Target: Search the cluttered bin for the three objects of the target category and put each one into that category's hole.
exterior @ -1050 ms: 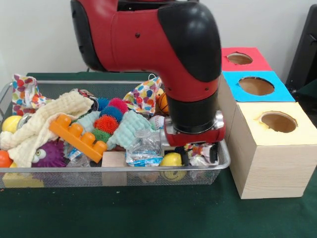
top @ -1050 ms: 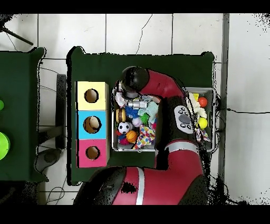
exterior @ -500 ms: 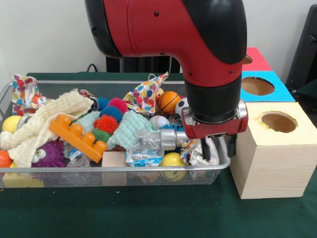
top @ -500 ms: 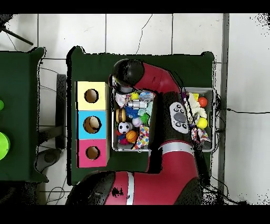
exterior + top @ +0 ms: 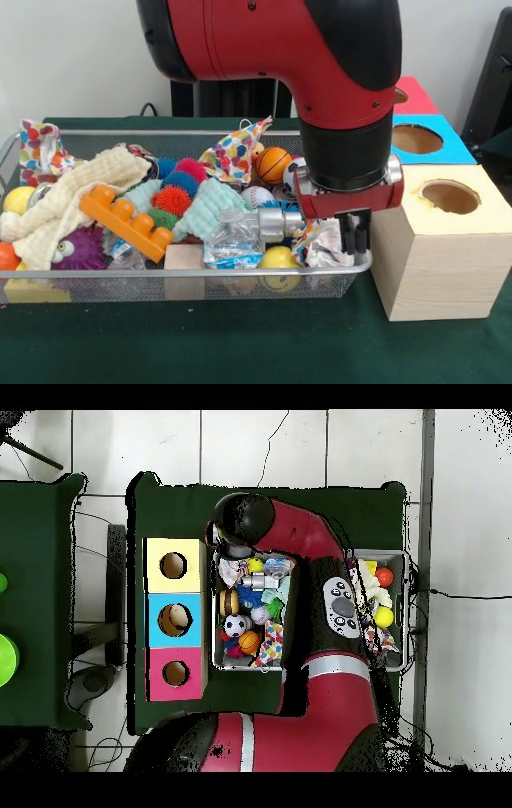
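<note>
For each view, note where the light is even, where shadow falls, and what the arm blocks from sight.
Front view: even, soft light, faint shadow under the wire bin; the arm hides the red box's hole. Overhead view: flat light on pale floor tiles; the arm covers the bin's middle.

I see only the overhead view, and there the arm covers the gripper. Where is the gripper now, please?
Observer: In the front view, the gripper hangs at the end of the wire bin next to the yellow-topped box.
Operator: Is something close to it?
Observer: A crumpled patterned cloth lies right beside it. I cannot tell whether it is gripped.
Operator: What does the arm hide further along the bin?
Observer: An orange toy brick lying across a cream cloth.
</note>
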`<action>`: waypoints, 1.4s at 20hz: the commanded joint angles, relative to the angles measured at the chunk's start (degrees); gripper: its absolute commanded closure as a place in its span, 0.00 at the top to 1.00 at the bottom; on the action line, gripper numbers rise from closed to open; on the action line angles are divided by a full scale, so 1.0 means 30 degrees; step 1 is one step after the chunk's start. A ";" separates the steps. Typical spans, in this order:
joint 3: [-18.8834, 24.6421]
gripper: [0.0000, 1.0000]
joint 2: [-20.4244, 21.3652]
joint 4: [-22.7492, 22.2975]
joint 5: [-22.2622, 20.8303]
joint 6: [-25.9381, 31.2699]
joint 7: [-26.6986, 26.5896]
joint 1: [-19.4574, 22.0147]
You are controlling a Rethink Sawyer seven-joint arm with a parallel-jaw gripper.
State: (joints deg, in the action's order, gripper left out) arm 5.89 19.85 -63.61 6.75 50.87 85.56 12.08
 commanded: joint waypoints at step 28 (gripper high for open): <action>0.0697 0.00 0.1378 -0.3868 -0.0054 -0.0446 0.2239 0.1083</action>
State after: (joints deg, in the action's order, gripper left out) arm 5.88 24.43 -69.25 6.75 50.86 85.56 14.42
